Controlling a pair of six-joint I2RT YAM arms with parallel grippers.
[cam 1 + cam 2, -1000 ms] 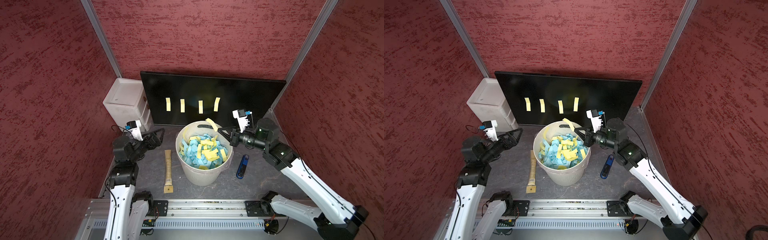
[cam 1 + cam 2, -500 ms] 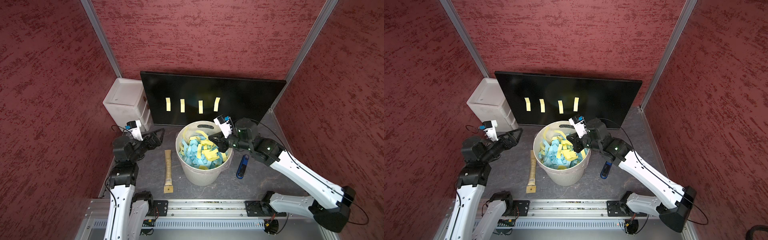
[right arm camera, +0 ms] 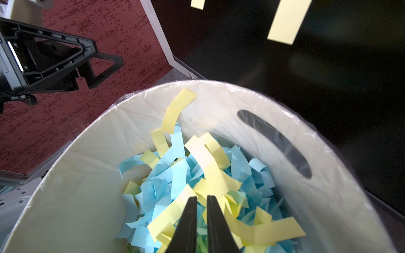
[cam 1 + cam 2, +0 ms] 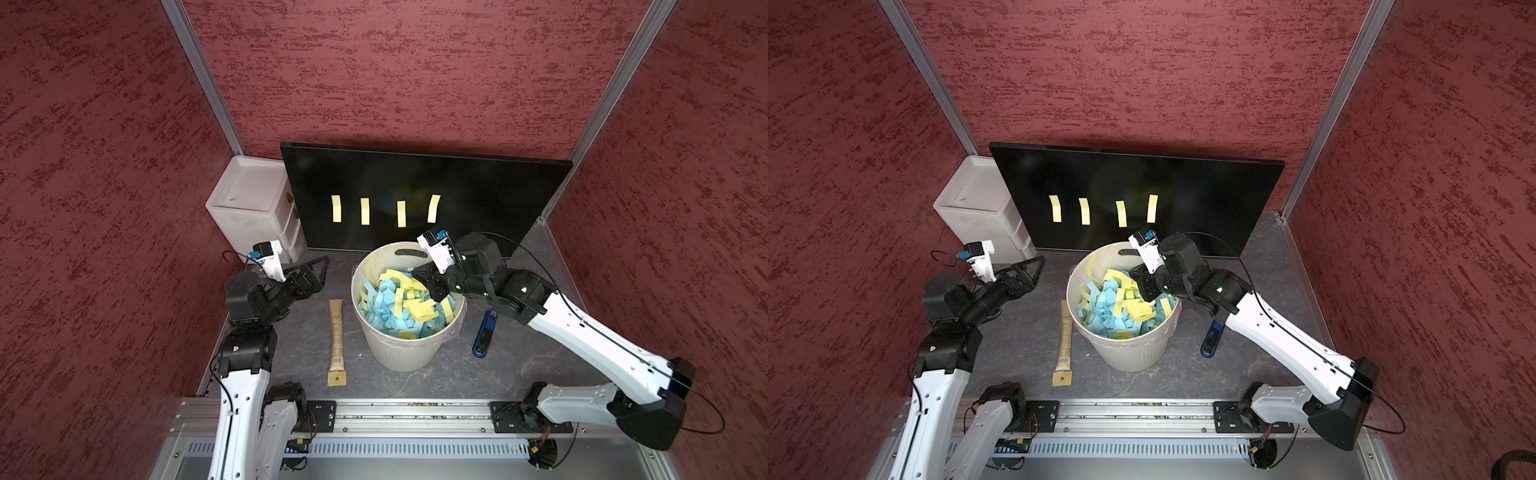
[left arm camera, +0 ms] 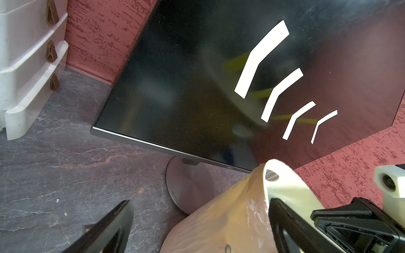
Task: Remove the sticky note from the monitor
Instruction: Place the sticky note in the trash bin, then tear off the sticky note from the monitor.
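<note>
Left gripper (image 4: 313,270) is seen spread wide, empty, at 9 o'clock of bin (image 4: 409,357). Right gripper (image 3: 201,197) is positioned over binned paper strips (image 3: 177,175), fingers slightly parted, nothing pinched. Four sticky notes (image 4: 365,211) are stuck on monitor (image 4: 478,195), at 12 o'clock.

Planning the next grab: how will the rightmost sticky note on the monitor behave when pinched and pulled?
Likely floppy and very light: the sticky note is a thin paper strip. Its lower end curls off the monitor, so it should probably peel easily.

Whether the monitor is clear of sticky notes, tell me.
No, four yellow sticky notes sit in a row on the monitor.
</note>
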